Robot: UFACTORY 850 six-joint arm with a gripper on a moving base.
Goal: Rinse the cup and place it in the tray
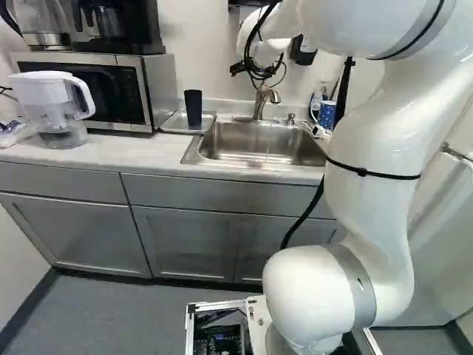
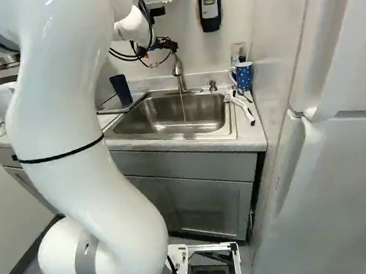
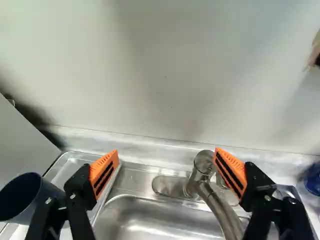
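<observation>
The cup (image 1: pixel 194 109) is in the tray (image 1: pixel 172 123) by the sink (image 2: pixel 203 114); I can't tell if it's rinsed. Water (image 2: pixel 183 111) is running, so that likely needs stopping. The claw (image 3: pixel 166 154) is wide open.

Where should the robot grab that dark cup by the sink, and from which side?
Probably around the middle of the dark cup, with the gripper level and coming from the front, one finger on either side. The cup stands upright on the tray, tall, no handle showing, with the wall behind it and the microwave beside it.
</observation>
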